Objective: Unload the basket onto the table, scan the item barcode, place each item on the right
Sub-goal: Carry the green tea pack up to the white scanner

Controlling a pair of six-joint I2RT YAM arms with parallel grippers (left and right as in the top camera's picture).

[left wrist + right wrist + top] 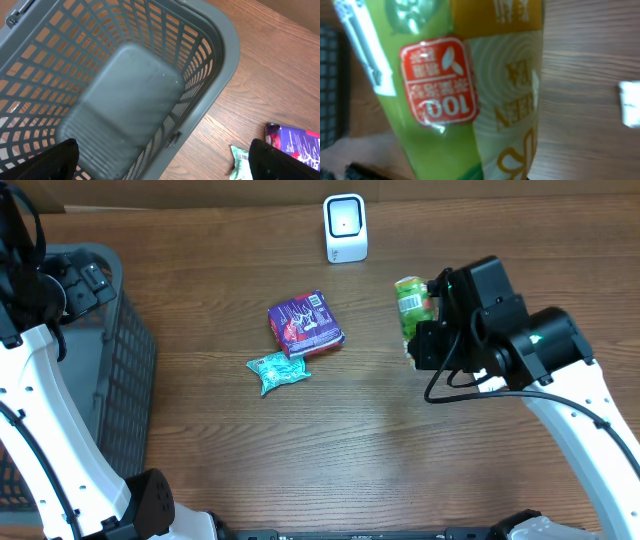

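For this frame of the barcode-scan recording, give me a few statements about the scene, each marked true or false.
1. The right gripper is shut on a green packet. True.
2. The purple packet lies in the basket. False: it lies on the table, outside the basket.
3. The left gripper is shut. False: its jaws stand open above the basket.
4. The teal packet lies next to the purple packet. True.
5. The green packet rests against the scanner. False: the packet is held apart from it, off to one side.
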